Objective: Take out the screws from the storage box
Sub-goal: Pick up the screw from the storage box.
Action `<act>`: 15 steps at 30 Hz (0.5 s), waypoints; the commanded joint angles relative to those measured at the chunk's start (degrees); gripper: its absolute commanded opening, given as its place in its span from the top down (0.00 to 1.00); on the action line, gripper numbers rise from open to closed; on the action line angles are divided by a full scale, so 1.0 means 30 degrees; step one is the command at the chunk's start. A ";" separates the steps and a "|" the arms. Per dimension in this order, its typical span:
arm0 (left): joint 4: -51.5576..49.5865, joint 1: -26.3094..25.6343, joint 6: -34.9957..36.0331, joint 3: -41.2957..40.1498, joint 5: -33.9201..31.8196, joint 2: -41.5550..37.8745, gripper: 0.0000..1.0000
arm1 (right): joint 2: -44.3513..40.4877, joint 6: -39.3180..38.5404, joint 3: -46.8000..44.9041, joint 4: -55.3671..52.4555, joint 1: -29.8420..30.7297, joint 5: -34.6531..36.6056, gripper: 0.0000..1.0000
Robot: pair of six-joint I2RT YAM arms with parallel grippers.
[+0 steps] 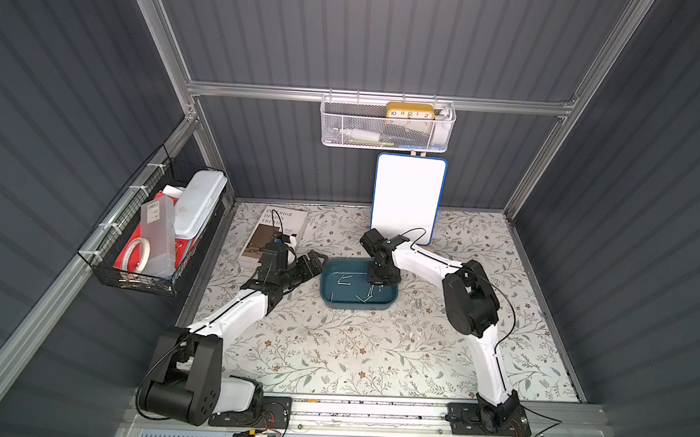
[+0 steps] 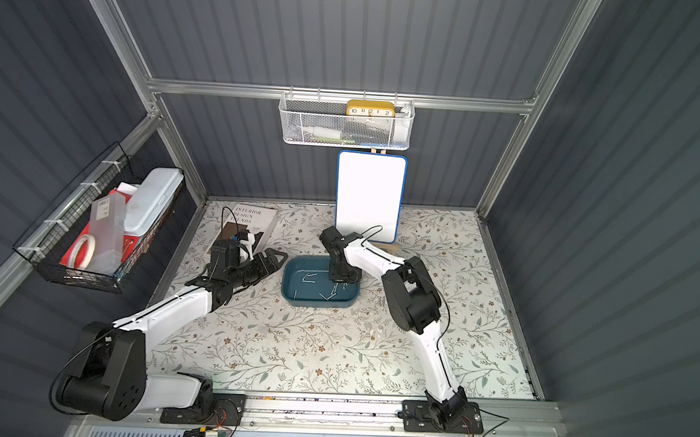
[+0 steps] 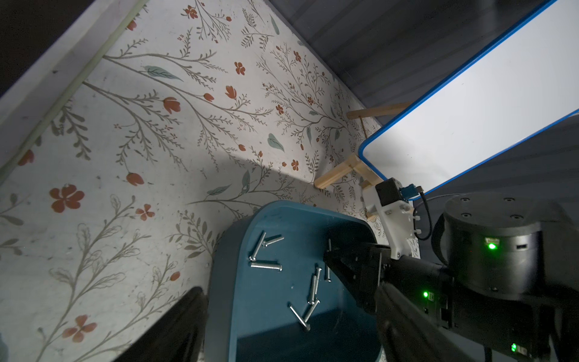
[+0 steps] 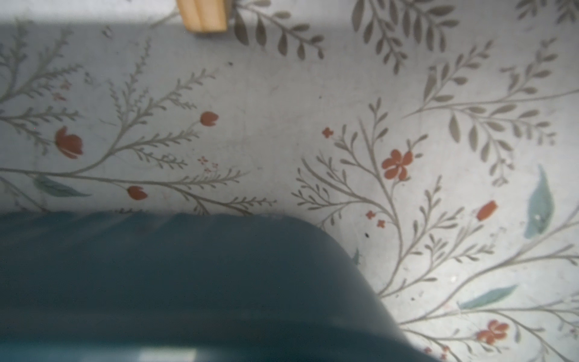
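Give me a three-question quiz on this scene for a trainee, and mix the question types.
1. True or false: the right gripper reaches down into the storage box.
2. The screws in the box lie: A standing in a neat row; B scattered flat on its floor; C piled on its rim.
3. What stands upright behind the box?
Key: 1 true; 2 B; 3 the whiteboard.
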 commanded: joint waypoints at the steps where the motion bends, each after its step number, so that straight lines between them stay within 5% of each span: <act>1: 0.0256 -0.0071 -0.0004 -0.0313 0.0038 0.0286 0.13 | 0.1189 0.0359 -0.0784 0.0158 -0.0091 -0.0725 0.89; 15: 0.0071 -0.0071 0.0169 -0.0348 -0.0036 0.0599 0.12 | 0.0037 0.0564 -0.1420 0.0304 -0.0085 -0.1355 0.95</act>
